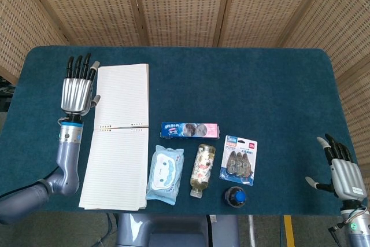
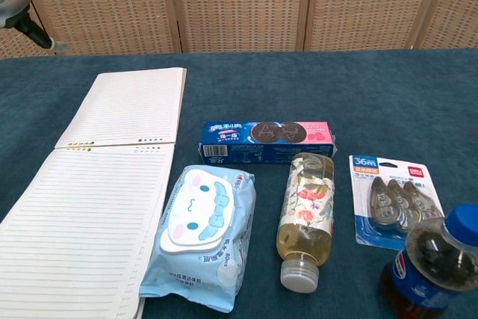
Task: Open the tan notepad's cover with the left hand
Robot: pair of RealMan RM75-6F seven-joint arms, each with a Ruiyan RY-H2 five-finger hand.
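- Tan notepad (image 1: pixel 118 134) sits at the left side of the tabletop (image 1: pixel 266 85), near the front edge. It lies fully open: cover (image 1: pixel 122 95) flipped back flat toward the far edge, lined pages facing up on both halves of the binding.
- Left hand (image 1: pixel 77 88) is raised above the cover's left edge, fingers extended and pointing at the far edge, holding nothing. Thumb is well above the cover, not touching it.
- Chest view catches only a sliver of the left hand at the top-left corner, raised above the tabletop level.
- Judgement: the cover is flat and released, so the opening looks done. What's left is pulling the hand back.
- Right hand (image 1: pixel 341 169) is at the front-right corner, off the work area, fingers spread, empty. Probably parked there, since the task only calls for the left.
- Clutter right of the notepad: wet wipes pack (image 1: pixel 165 174) touching or just beside the page edge, Oreo box (image 1: pixel 190 131), tea bottle (image 1: pixel 203 169), correction tape pack (image 1: pixel 239 159), cola bottle (image 1: pixel 235 196). None sit in the cover's swing path, which is why it lies flat.
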